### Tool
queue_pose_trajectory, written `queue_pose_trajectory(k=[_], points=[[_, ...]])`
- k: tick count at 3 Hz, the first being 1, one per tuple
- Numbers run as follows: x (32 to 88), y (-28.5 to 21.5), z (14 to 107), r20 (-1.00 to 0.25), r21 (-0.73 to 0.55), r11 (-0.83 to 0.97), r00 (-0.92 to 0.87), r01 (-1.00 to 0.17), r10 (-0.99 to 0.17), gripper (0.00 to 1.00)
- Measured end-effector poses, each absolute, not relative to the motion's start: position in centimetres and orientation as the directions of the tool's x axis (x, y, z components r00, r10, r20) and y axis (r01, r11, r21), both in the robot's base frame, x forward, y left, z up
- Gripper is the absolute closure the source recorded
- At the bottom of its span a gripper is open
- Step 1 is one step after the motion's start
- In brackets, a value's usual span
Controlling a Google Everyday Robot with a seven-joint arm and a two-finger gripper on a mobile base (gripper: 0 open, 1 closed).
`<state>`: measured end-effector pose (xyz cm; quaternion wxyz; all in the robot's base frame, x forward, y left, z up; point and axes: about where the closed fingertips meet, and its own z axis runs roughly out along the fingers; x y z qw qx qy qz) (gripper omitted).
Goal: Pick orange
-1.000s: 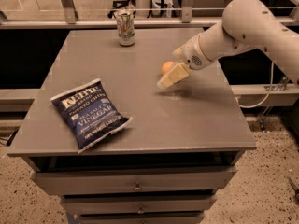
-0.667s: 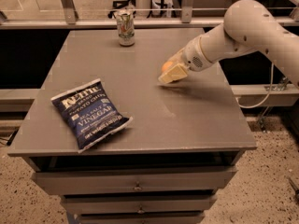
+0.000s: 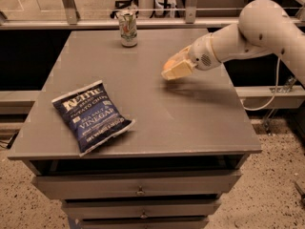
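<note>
Camera view looks down from the front on a grey tabletop (image 3: 157, 113) that sits over a stack of drawers (image 3: 138, 185). A white robot arm (image 3: 248, 32) reaches in from the right edge. Its gripper (image 3: 175, 69), with cream-coloured fingers, sits over the right half of the tabletop, nearer the far edge than the near one, and points left and slightly down.

The orange (image 3: 169, 62) is inside the gripper. Only a small rounded patch of it shows, at the far-left side of the fingers, which appear clenched around it. A soft shadow (image 3: 190, 88) falls on the tabletop toward the near edge, apart from the gripper. This suggests the gripper and fruit are just clear of the surface, though contact underneath cannot be confirmed.

The fruit lies at the fingertips rather than deep between them, so the coming move probably depends on keeping the squeeze steady while rising straight up. A tilt toward the left edge could let the round fruit roll out.

A blue chip bag (image 3: 93, 116) of salt and vinegar crisps lies flat near the front-left corner, well apart from the gripper. A drinks can (image 3: 127, 28) stands upright near the middle of the far edge, also well apart.
</note>
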<state>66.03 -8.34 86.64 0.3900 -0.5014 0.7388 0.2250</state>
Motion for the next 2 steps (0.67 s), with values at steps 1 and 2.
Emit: queue_pose_trajectory(k=[1, 2], points=[[65.2, -7.2, 89.8, -0.882, -0.017, 0.337, -0.145, -0.941, -0.449, 1.00], [64.1, -5.9, 93.5, -0.942, 0.029, 0.265, -0.115, -0.964, -0.315, 1.00]])
